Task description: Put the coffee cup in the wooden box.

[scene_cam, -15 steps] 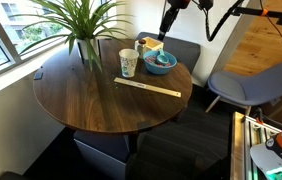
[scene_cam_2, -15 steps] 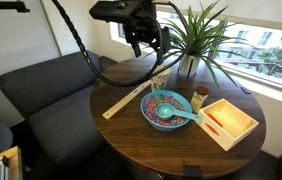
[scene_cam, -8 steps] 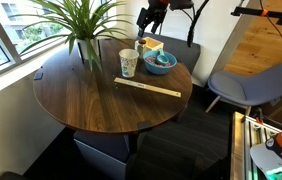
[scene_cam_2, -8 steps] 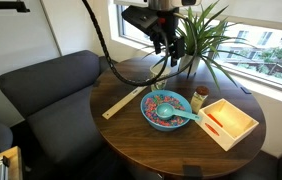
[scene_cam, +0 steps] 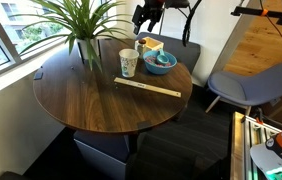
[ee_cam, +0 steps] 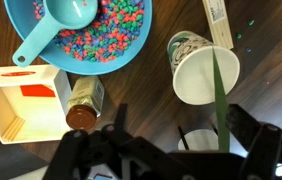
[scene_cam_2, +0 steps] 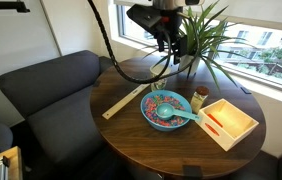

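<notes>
The coffee cup (scene_cam: 128,63) is a cream-white paper cup that stands upright on the round wooden table, left of the blue bowl (scene_cam: 161,62). In the wrist view I look down into the cup's open top (ee_cam: 203,68). The wooden box (scene_cam: 152,45) sits behind the bowl; it shows at the table edge in an exterior view (scene_cam_2: 228,122) and at the left of the wrist view (ee_cam: 21,100). My gripper (scene_cam: 146,18) hangs high above the table, open and empty (ee_cam: 176,135), with the cup just beyond its fingers.
The blue bowl (ee_cam: 81,35) holds coloured candies and a blue scoop (ee_cam: 56,30). A small brown-lidded jar (ee_cam: 81,105) stands between bowl and box. A pale wooden strip (scene_cam: 148,88) lies on the table. A leafy plant (scene_cam: 76,20) stands near the cup, one leaf (ee_cam: 219,90) crossing the wrist view.
My gripper has moved sideways high above the table, from over the bowl side toward the cup and the plant. Nothing on the table has moved.
</notes>
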Motion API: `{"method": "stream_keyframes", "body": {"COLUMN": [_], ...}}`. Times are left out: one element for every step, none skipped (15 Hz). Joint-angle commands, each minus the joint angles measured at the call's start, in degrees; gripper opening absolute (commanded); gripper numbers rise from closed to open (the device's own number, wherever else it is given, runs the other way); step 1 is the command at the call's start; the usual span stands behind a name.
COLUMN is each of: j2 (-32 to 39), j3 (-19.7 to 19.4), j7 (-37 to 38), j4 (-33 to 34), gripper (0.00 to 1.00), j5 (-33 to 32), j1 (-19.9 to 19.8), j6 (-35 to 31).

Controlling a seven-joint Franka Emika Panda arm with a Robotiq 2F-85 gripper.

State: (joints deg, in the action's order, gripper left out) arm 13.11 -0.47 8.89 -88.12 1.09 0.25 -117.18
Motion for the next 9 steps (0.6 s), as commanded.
{"method": "stream_keyframes", "body": {"j2": [1.97, 2.48, 2.8, 3.14, 3.42, 3.68, 3.92, 4.01, 4.1], "j3": [0.05, 0.14, 0.16, 0.23, 0.27, 0.36, 0.39, 0.48, 0.55], "j7": [0.33, -0.08, -0.14, -0.42, -0.64, -1.36, -1.37, -2.0, -2.51], "j4": [3.99, 5.22, 6.08, 6.78, 7.54, 8.06, 8.56, 8.91, 9.15], "gripper": [1.0, 1.0, 1.0, 1.0, 1.0, 1.0, 1.0, 1.0, 1.0], "j5": [1.67, 1.92, 2.01, 2.21, 2.28, 2.31, 2.31, 2.13, 1.98], "j1": [-0.17, -0.21, -0.21, -0.23, -0.23, -0.27, -0.24, -0.21, -0.17], "j6": [0.22, 0.32, 0.34, 0.1, -0.04, -0.83, -1.12, -2.09, -2.78]}}
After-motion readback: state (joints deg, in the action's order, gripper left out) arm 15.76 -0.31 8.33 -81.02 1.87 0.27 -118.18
